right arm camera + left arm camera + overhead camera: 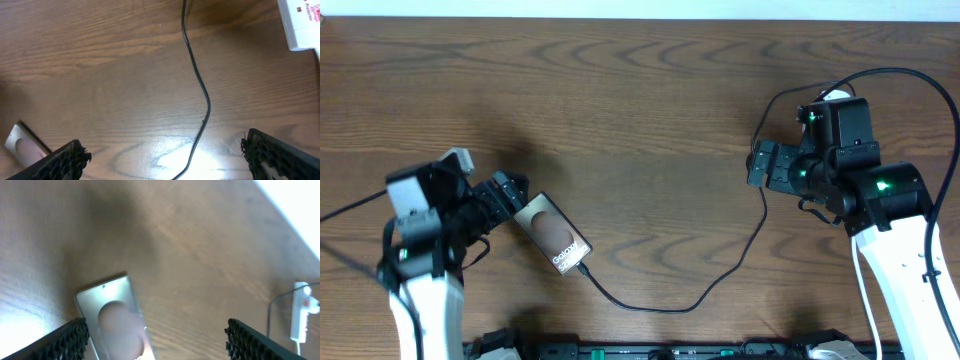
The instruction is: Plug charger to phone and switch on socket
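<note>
The phone lies flat on the wooden table, brown-gold face up. The charger, a thin black cable, has its connector tip at the phone's lower right end. From there it curves right and up toward the socket, a white strip mostly hidden behind my right arm. My left gripper is open at the phone's upper left end. In the left wrist view the phone lies between the wide jaws, close to the left finger. My right gripper is open above the cable, holding nothing.
The socket's white end shows at the right wrist view's top right, and a phone corner at its lower left. The left wrist view shows the socket far right. The table's back edge runs along the top.
</note>
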